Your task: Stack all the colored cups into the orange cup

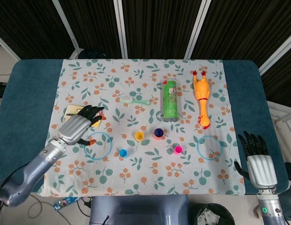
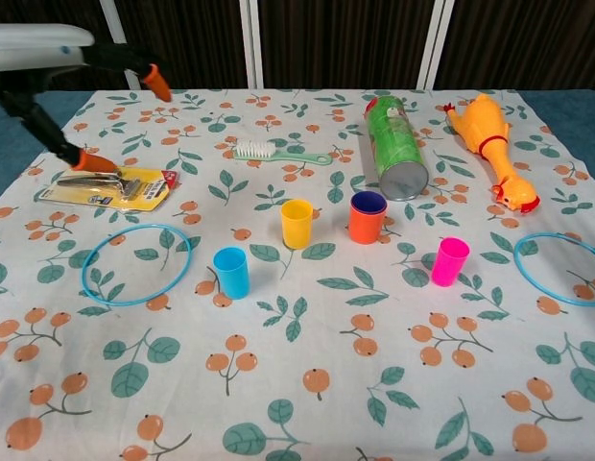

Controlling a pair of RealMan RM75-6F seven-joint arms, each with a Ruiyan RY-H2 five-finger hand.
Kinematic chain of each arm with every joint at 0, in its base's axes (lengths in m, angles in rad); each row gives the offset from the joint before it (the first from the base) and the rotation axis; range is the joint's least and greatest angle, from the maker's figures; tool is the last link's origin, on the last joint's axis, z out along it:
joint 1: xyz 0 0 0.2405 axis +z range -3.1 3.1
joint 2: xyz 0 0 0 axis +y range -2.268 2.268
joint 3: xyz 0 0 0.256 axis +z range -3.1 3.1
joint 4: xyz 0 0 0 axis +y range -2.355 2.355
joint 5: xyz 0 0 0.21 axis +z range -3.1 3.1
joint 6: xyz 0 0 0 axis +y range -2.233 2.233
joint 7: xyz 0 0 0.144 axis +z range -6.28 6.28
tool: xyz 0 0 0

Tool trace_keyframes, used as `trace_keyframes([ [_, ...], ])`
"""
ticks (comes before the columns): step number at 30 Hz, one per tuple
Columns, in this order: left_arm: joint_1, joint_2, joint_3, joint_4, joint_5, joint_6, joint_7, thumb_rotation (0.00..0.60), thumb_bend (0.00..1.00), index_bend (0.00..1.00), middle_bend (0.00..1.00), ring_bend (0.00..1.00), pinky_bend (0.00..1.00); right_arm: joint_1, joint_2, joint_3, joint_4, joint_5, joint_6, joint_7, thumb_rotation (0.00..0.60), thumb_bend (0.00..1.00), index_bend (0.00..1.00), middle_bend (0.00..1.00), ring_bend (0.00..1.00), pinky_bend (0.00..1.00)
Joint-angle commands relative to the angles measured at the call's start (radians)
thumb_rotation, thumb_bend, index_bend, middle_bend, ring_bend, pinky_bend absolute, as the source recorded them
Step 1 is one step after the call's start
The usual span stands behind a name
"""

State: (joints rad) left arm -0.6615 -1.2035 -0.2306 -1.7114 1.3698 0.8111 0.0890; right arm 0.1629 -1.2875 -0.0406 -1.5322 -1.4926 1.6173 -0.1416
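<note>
From the head view we see our left hand (image 1: 80, 125) raised over the left part of the flowered cloth (image 1: 112, 183), above the yellow packet (image 1: 74, 114) and beside the left blue ring (image 1: 98, 146); its fingers are spread and hold nothing. Our right hand (image 1: 259, 161) hangs past the right edge of the cloth, over the blue table (image 1: 23, 103), fingers apart and empty. The orange cup (image 1: 158, 133) stands near the middle, with a dark purple lining showing inside it. The yellow cup (image 1: 139, 136) is just left of it, the blue cup (image 1: 122, 153) lower left, the pink cup (image 1: 178, 150) lower right. All stand apart. Behind lie a green can (image 1: 170, 99) on its side, a rubber chicken (image 1: 202, 97), a green brush (image 1: 134, 100) and the right blue ring (image 1: 209, 148).

From the chest view only the left hand (image 2: 58, 72) shows, at the upper left, orange-tipped fingers (image 2: 157, 84) wide apart above the packet (image 2: 110, 185). The orange cup (image 2: 367, 217) stands upright just in front of the can (image 2: 395, 148), the yellow cup (image 2: 297, 223) beside it, the blue cup (image 2: 231, 272) and pink cup (image 2: 449, 261) nearer us.
</note>
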Motion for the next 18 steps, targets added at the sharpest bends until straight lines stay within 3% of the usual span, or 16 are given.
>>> trace_keyframes([
  [1, -0.074, -0.086, -0.025, 0.029, -0.079, -0.049, 0.071, 0.600, 0.17, 0.24, 0.00, 0.00, 0.00, -0.003, -0.001, 0.007, 0.003, 0.002, -0.012, 0.005, 0.600, 0.37, 0.04, 0.00, 0.00, 0.05],
  [7, -0.153, -0.183, -0.026, 0.058, -0.190, -0.080, 0.169, 0.600, 0.17, 0.24, 0.00, 0.00, 0.00, -0.013, -0.008, 0.023, -0.001, 0.018, -0.031, -0.008, 0.600, 0.37, 0.04, 0.00, 0.00, 0.05],
  [18, -0.281, -0.338, -0.017, 0.114, -0.404, -0.031, 0.414, 0.600, 0.17, 0.27, 0.00, 0.00, 0.00, -0.027, -0.009, 0.045, -0.015, 0.019, -0.040, -0.016, 0.600, 0.37, 0.04, 0.00, 0.00, 0.05],
])
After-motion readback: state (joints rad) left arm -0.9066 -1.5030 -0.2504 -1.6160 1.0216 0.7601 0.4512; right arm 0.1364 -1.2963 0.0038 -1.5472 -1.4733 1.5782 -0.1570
